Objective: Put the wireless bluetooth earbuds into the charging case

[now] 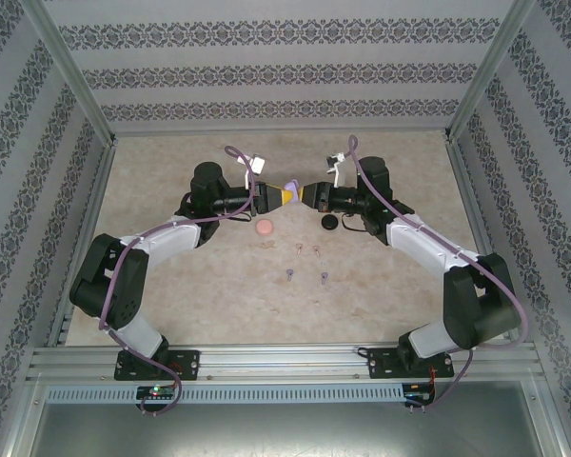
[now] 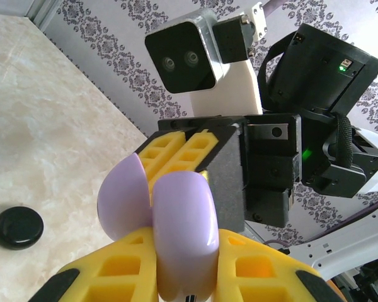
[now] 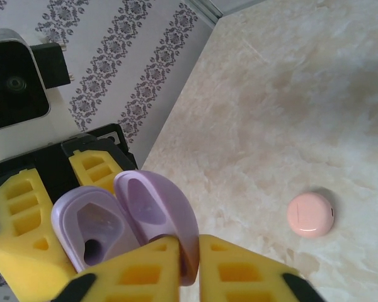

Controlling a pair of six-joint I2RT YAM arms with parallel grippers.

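While both jaws clench opened lilac case (image 3: 152, 211), wells (image 3: 96, 234) bare, pink case (image 3: 310, 214), black case (image 2: 17, 227) lie shut.

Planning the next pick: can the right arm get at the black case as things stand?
Probably not yet: the right tool is shut on the open lilac case, which the left tool also grips. The black case lies uncovered on the table nearby; once freed, likely yes.
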